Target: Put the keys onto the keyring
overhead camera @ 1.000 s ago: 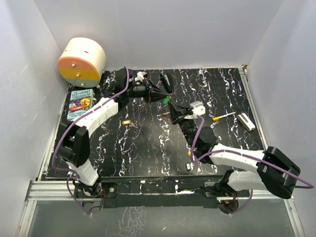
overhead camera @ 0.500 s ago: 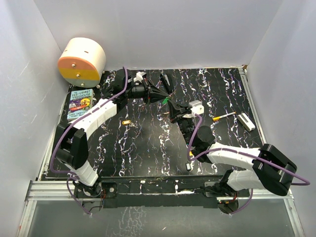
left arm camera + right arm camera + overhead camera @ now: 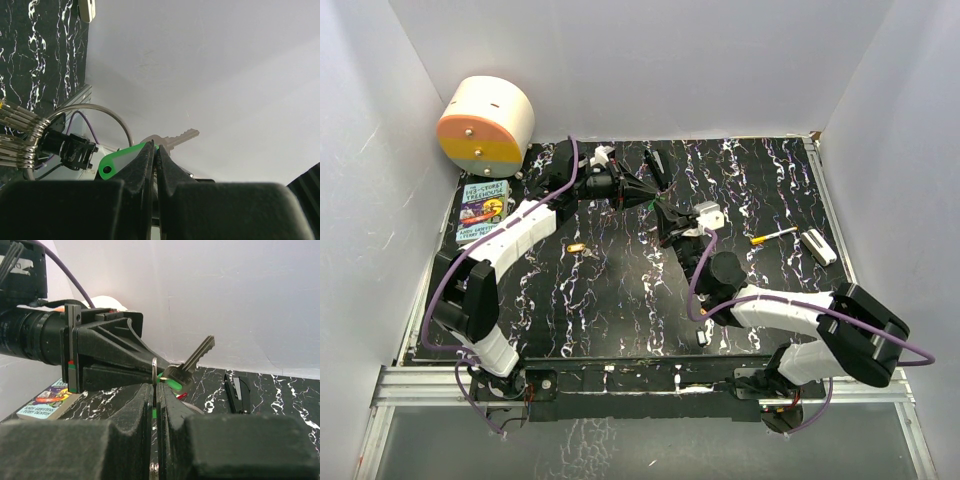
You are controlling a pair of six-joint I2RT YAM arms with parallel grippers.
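From above, we are looking down on a black marbled table (image 3: 620, 300), where the two arms are meeting just off the centre toward one o'clock, raised off the surface

In the left wrist view, the left gripper (image 3: 154, 150) is pinching the green key (image 3: 118, 162) by its plastic head. Its fingers are pressing nearly together, and the silver blade is pointing away toward two o'clock. The keyring (image 3: 111, 120) is curving just behind the green head at ten o'clock, with a stack of thin metal loops sitting at nine o'clock. We cannot tell whether key and ring are touching

In the right wrist view, the right gripper (image 3: 154, 388) is squeezing the thin ring edge-on between narrow fingers, so the wire is standing upright out of the tips. The green key is hovering just beside the ring at two o'clock, its blade tilting up toward one o'clock

On the table, a yellow-orange key (image 3: 577, 247) is lying at nine o'clock from the centre, well apart from both grippers. A black stick (image 3: 656, 166) is resting at twelve o'clock, a small white box (image 3: 818, 246) at three o'clock and a book (image 3: 480, 212) at the nine o'clock edge. A round cream and orange drum (image 3: 485, 122) is sitting beyond the ten o'clock corner
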